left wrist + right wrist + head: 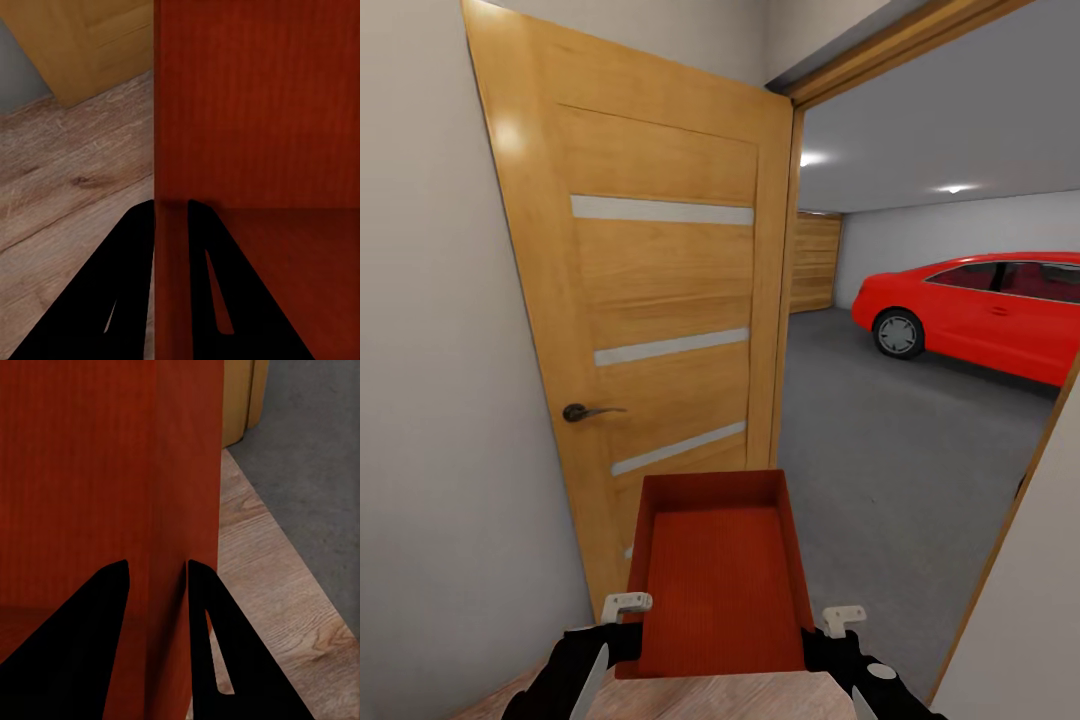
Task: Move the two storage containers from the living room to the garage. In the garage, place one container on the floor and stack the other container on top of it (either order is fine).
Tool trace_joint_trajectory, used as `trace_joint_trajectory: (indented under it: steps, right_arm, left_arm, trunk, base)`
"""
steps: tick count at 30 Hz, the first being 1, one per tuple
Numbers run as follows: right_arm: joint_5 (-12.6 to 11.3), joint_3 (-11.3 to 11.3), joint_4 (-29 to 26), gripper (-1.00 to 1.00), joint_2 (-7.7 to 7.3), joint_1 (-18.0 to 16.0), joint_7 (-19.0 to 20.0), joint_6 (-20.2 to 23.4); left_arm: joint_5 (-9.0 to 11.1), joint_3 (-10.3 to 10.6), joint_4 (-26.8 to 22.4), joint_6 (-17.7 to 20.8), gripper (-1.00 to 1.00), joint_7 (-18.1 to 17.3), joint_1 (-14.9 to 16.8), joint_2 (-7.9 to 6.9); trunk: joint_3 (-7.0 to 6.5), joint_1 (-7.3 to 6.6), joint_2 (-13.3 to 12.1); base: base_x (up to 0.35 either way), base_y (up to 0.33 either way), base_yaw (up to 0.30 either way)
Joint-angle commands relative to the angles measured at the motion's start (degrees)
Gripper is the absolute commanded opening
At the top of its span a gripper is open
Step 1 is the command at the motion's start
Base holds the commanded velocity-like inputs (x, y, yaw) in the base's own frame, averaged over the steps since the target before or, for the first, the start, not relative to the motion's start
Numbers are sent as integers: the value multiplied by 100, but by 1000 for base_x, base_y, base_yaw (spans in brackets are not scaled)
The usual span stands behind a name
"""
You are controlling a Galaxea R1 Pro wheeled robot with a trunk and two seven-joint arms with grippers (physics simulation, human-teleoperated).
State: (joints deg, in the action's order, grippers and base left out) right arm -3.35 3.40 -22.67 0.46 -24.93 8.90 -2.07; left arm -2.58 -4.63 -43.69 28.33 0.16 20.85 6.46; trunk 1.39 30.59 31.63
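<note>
Doorway shot, robot parked right at the threshold with one container [715, 570] carried out in front of it between the two arms.

Starting on the left: the left pincer [618, 628] is clamped on the container's left wall. In the left wrist view the two dark fingers [131, 262] sit either side of that thin red wall, one outside over the wood floor [67, 187], one inside the box. Pinching the rim like that makes sense, since the walls are smooth with no handles, so there's nothing else to grab.

Middle: the box hangs level and open side up, its far end reaching ahead of both pincers toward the open door [660, 290]. Nothing inside it that I can see.

Right side: the right pincer [838, 628] does the mirror job, closed on the right wall, fingers [214, 630] straddling it the same way. Holding both sides probably keeps the box from tipping or swinging while the base rolls.

Beyond the right pincer the wood planks end and the grey garage floor [880, 450] begins, with a red car [980, 310] parked further in. So my guess is it's about to drive through, and setting this one down on the concrete comes after. Watch the door frame [1000, 540] on the right: it looks like a snug fit.
</note>
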Motion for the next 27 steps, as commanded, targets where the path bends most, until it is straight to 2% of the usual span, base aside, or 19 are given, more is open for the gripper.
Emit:
trace_joint_trajectory:
  steps: [1,16,27]
  right_arm:
    - [-43,55,17,-100,-11,-3,323,-21]
    - [-43,55,17,-100,-12,-3,323,-16]
    - [-43,55,17,-100,-12,-3,325,-13]
  left_arm:
    - [3,-38,-245,32,-100,-25,6,-49]
    - [-6,-38,-245,32,-100,-25,6,-49]
    - [-6,-38,-245,32,-100,-25,6,-49]
  trunk:
    - [12,2,11]
    - [12,2,11]
    - [12,2,11]
  base:
    - [0,0,0]
    - [0,0,-8]
    - [0,0,-249]
